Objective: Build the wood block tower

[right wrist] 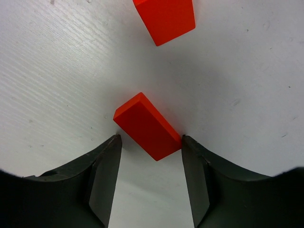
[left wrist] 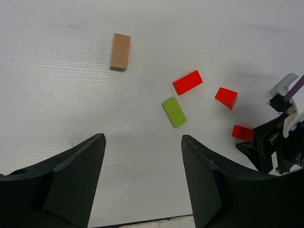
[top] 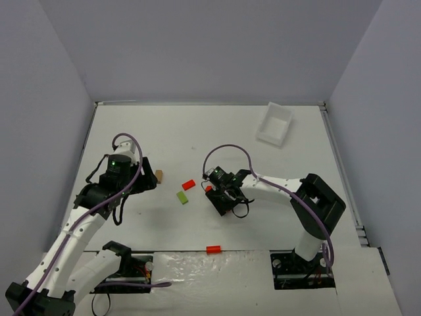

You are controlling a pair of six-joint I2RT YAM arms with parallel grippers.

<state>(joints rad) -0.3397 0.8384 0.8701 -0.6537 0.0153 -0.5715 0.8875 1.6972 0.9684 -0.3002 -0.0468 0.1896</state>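
Observation:
No wood block tower shows; the blocks lie singly and flat on the white table. A tan block (top: 158,175) (left wrist: 120,52), a lime green one (top: 182,197) (left wrist: 174,112) and a red one (top: 189,185) (left wrist: 187,82) lie between the arms. My right gripper (top: 212,193) (right wrist: 150,138) stands low over another red block (right wrist: 148,126) (left wrist: 243,132), which lies slantwise just at its fingertips. The right fingertip (right wrist: 185,142) touches its corner, and a small gap remains at the left one. One more red block (right wrist: 165,16) (left wrist: 226,97) lies just beyond. My left gripper (top: 148,181) (left wrist: 142,138) hangs open and empty near the tan block.
A white rectangular tray (top: 279,107) stands at the back right. A lone red block (top: 213,249) lies near the front edge between the arm bases. The right arm (left wrist: 278,137) shows at the right edge of the left wrist view.

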